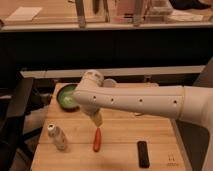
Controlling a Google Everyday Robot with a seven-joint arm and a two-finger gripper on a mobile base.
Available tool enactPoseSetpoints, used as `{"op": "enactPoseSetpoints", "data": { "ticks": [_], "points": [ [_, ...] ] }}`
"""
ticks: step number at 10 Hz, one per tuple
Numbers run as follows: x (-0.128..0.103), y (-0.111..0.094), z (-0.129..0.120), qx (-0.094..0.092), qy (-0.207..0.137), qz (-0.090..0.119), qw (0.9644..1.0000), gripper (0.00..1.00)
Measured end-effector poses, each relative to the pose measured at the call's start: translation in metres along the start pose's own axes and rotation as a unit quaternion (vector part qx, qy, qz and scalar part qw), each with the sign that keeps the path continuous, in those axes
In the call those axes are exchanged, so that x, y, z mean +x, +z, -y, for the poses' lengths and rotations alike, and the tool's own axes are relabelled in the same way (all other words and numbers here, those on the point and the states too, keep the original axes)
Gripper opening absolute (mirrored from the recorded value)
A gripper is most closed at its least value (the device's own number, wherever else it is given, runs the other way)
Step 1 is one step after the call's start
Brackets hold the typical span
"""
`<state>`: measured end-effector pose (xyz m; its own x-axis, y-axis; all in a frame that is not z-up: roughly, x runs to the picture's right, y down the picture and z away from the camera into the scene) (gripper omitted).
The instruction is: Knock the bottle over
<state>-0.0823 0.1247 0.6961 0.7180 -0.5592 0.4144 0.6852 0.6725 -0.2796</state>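
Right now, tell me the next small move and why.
Probably sweep the gripper sideways and a little lower toward the bottle. The gripper hangs just above the carrot, apart from the bottle, which stands beside the carrot.

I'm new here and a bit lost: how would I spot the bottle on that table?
Find the wooden table, then its near left corner, left of the orange carrot. The bottle sits there, apart from the gripper, which hangs just above the carrot. It alone is pale and translucent with a round white cap; the bowl behind it is green.
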Motion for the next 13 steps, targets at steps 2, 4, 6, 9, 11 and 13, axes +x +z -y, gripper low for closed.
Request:
{"op": "enactPoseSetpoints", "data": {
  "ticks": [2, 4, 6, 9, 11, 13],
  "points": [
    [-0.002, 0.002, 0.003, 0.004, -0.01, 0.004, 0.9999, 0.8],
    [-0.006, 0.004, 0.006, 0.009, -0.02, 0.009, 0.9997, 0.8],
    [-0.007, 0.005, 0.008, 0.011, -0.028, 0.012, 0.9995, 0.8],
    [-0.009, 0.008, 0.012, 0.016, -0.041, 0.016, 0.9989, 0.8],
    [-0.011, 0.009, 0.015, 0.02, -0.05, 0.02, 0.9984, 0.8],
    [-0.012, 0.011, 0.017, 0.022, -0.057, 0.022, 0.9978, 0.8]
  ]
}}
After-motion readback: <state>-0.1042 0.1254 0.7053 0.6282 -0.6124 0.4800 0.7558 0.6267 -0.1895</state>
